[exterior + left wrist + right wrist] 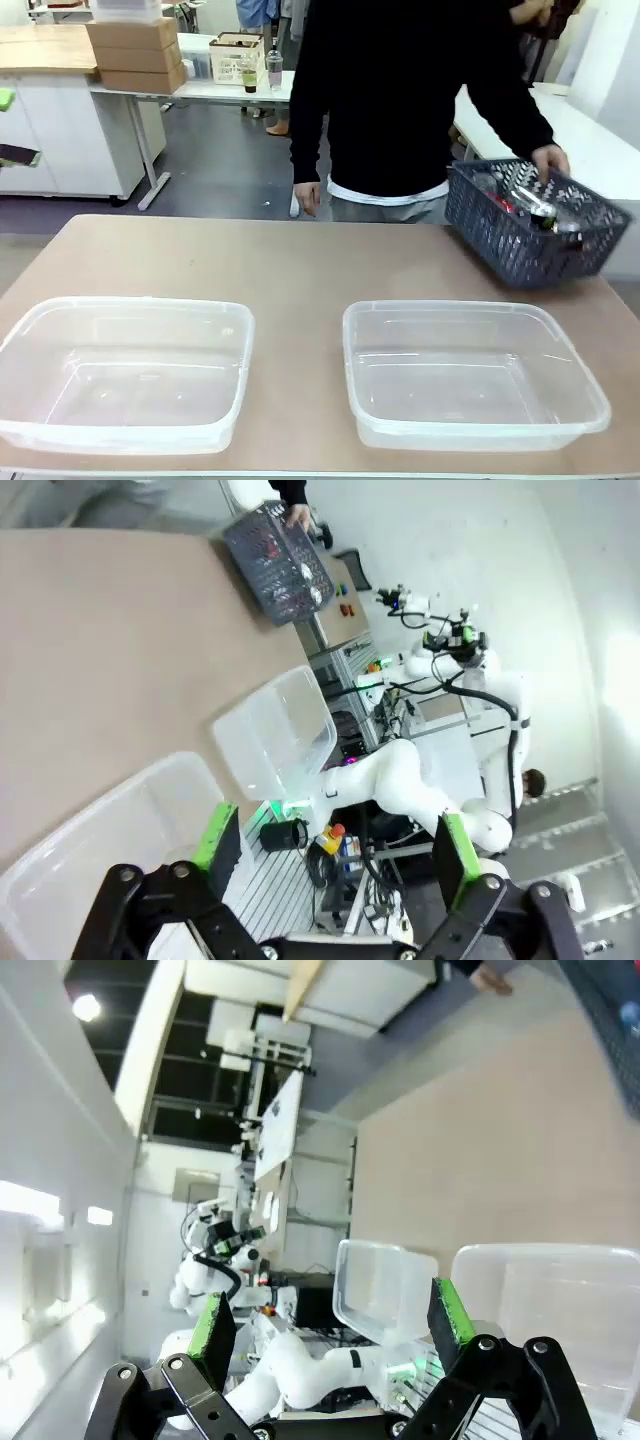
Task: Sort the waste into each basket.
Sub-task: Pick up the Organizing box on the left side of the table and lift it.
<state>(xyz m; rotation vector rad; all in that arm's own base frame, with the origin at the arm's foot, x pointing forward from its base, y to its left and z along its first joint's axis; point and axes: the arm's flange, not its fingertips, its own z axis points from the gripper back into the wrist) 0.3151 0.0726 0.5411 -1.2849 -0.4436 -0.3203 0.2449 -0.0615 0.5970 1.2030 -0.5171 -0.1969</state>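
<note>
Near edge of table (300, 260): two clear tubs side by side, a strip of bare top between them. Left tub (130, 303) on the robot's left, right tub (450, 307) on its right. Both upright, both empty.

Far right corner: dark grey lattice basket (500, 238), tilted, open side tipped up and toward the near side. Person stands behind the table; one hand (550, 160) grips the basket's far rim, the other hand (307, 195) hangs by the table's far edge. Basket is blurred (cannot tell whether its low edge rests on the top).

Waste (528, 203): lies inside the lattice basket. A red and black can shows, with something pale and shiny beside it; the rest is too blurred to sort out.

Left wrist view: left gripper (335, 830) jaws spread wide, green pads well apart, nothing between them. It hangs off the table's near side, one tub's corner just past its finger. Basket and gripping hand show at the far corner.

Right wrist view: right gripper (330, 1315) likewise wide and holding nothing, both tubs just beyond its fingers
</note>
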